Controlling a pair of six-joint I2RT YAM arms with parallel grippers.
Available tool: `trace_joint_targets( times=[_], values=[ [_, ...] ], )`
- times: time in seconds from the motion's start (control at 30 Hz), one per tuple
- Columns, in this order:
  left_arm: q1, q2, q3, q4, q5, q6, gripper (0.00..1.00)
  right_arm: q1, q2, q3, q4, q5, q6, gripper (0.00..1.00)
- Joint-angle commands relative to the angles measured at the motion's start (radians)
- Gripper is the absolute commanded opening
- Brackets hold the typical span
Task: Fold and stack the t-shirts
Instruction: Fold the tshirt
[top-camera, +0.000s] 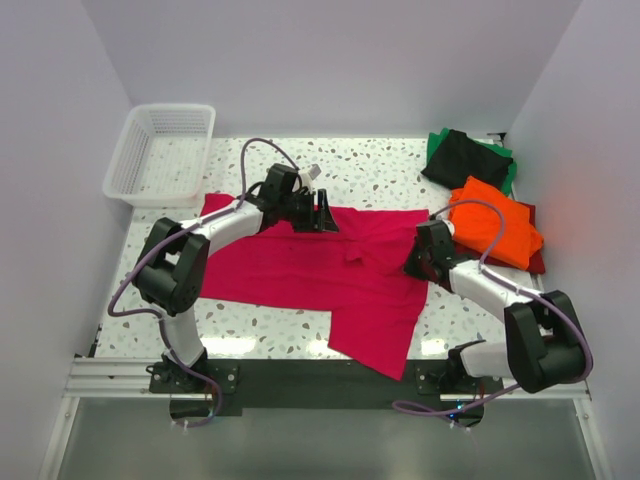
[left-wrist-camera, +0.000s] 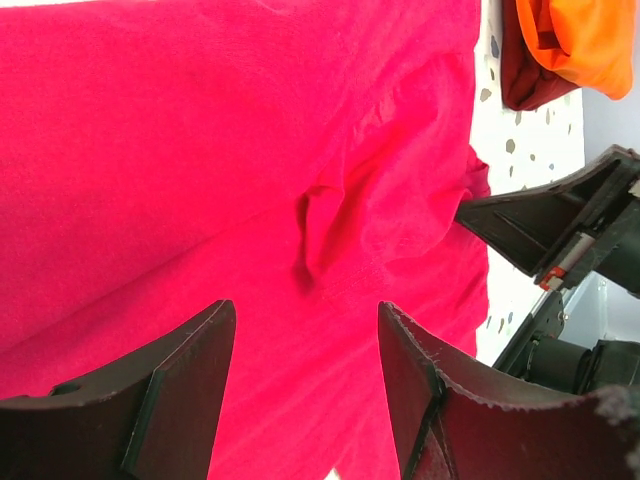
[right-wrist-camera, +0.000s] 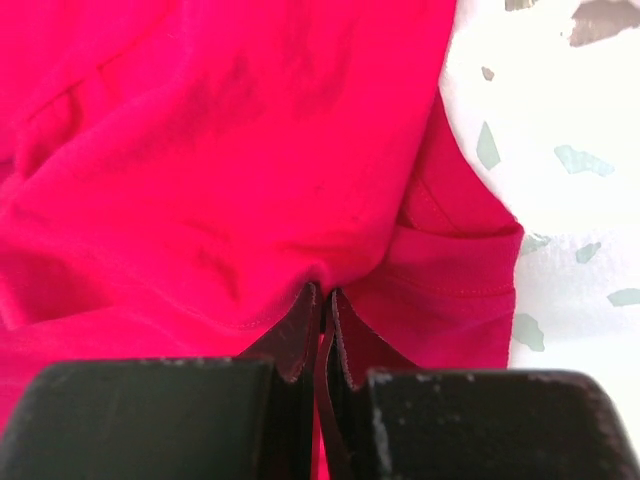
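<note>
A crimson-pink t-shirt lies spread over the middle of the table, with one part hanging toward the front edge. My left gripper is open and empty just above the shirt's far edge. In the left wrist view its jaws stand wide apart over the pink cloth. My right gripper is shut on the shirt's right edge. In the right wrist view the closed fingertips pinch a fold of the cloth. An orange shirt lies folded on a dark red one. A black shirt lies on a green one.
A white mesh basket stands at the back left corner. The folded piles take up the back right, next to the right wall. The speckled tabletop shows behind the shirt. The orange shirt and my right gripper show in the left wrist view.
</note>
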Motion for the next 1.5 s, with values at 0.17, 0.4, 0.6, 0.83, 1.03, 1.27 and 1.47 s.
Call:
trace_joint_targets(
  times=[0.17, 0.4, 0.6, 0.83, 1.03, 1.27, 1.47],
  values=[
    [-0.003, -0.01, -0.024, 0.037, -0.013, -0.017, 0.64, -0.006, -0.156, 0.1, -0.16, 0.007, -0.033, 0.0],
    [-0.003, 0.006, -0.026, 0.04, -0.045, -0.035, 0.63, -0.005, -0.181, 0.117, -0.231, -0.034, -0.025, 0.0],
    [-0.003, 0.019, -0.024, 0.04, -0.065, -0.043, 0.63, -0.005, -0.224, 0.132, -0.254, -0.071, 0.009, 0.0],
    [-0.003, 0.036, -0.013, 0.04, -0.068, -0.046, 0.63, -0.005, -0.234, 0.163, -0.195, -0.111, 0.024, 0.0],
    [-0.003, 0.035, -0.012, 0.035, -0.079, -0.043, 0.63, -0.005, -0.248, 0.163, -0.165, -0.138, 0.032, 0.0],
    [-0.003, 0.046, -0.001, 0.03, -0.08, -0.04, 0.63, -0.005, -0.245, 0.144, -0.272, -0.116, 0.055, 0.0],
    [-0.004, 0.05, 0.007, 0.024, -0.097, -0.032, 0.63, -0.005, -0.23, 0.101, -0.434, -0.046, 0.099, 0.0]
  ],
)
